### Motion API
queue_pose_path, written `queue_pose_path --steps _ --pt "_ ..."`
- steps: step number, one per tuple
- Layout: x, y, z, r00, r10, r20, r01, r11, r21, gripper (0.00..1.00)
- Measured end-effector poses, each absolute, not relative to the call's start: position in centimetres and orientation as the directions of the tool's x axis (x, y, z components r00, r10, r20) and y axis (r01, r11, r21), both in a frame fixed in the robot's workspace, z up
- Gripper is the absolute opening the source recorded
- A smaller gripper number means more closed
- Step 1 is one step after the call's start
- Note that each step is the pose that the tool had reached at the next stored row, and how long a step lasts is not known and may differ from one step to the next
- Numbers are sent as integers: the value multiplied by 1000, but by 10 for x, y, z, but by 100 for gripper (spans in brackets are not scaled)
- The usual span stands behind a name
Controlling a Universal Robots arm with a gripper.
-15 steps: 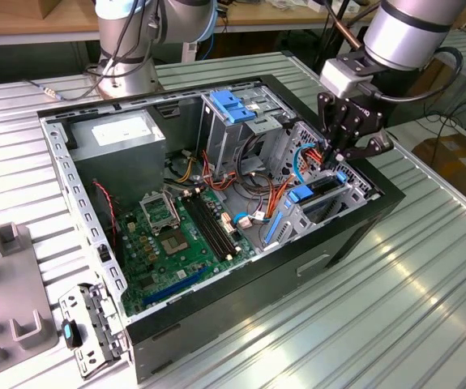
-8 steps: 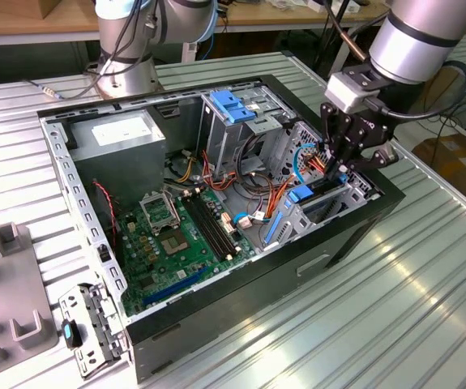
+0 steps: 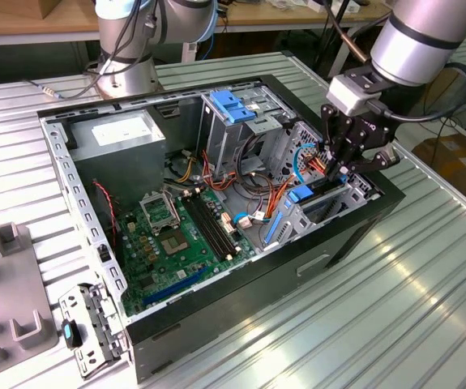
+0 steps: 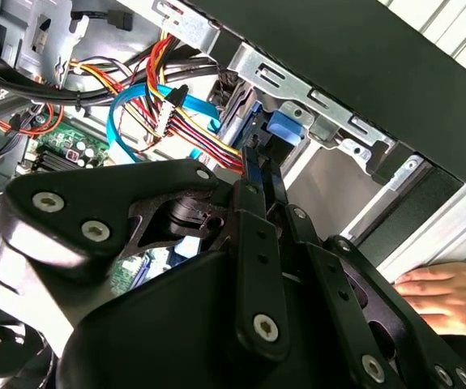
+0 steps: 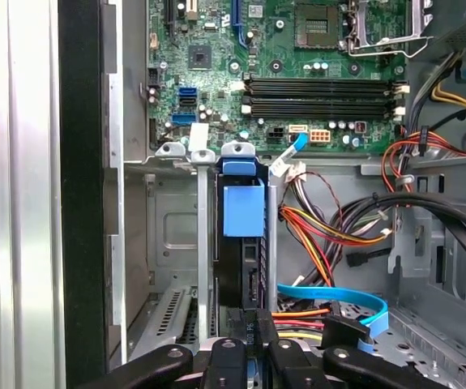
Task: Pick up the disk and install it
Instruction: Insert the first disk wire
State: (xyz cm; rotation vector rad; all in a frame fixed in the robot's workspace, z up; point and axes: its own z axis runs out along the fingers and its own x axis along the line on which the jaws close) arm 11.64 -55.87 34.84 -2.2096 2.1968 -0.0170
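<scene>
The disk (image 5: 241,263) stands on edge in the drive bay at the front of the open computer case (image 3: 362,223), a dark slab with a blue plastic rail (image 5: 243,209) on its side. The same blue rail (image 4: 285,130) shows in the second wrist view. My gripper (image 5: 249,326) reaches down into the bay from above, and its black fingers (image 4: 253,174) are pressed together on the disk's near edge. In the exterior view the gripper (image 3: 339,174) hangs over the case's corner on that view's right, just beside the blue rail (image 3: 300,194).
The motherboard (image 3: 176,235) lies on the case floor, with a grey power-supply box (image 3: 123,134) and a blue-topped metal cage (image 3: 233,105) behind it. Coloured cables (image 5: 330,243) crowd the bay's side. A hand (image 4: 447,296) rests outside the case. Grey fixtures (image 3: 10,300) sit on the table.
</scene>
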Motion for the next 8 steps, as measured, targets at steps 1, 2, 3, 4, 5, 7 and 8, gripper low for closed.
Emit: queue_pose_path --steps 1,2,3,4,5,7,8 --pt "116 -559 348 10 -1000 -10 -1000 -10 -26 17" --pt "116 -559 348 14 -1000 -10 -1000 -14 -26 17" --pt "116 -558 348 18 -1000 -11 -1000 -18 -26 17" --pt "116 -558 348 21 -1000 -11 -999 -21 -26 17" --pt "116 -557 348 23 -1000 -10 -999 -23 -26 17" --pt "117 -556 348 24 -1000 -11 -999 -24 -26 17" --pt "116 -556 348 24 -1000 -10 -999 -24 -26 17"
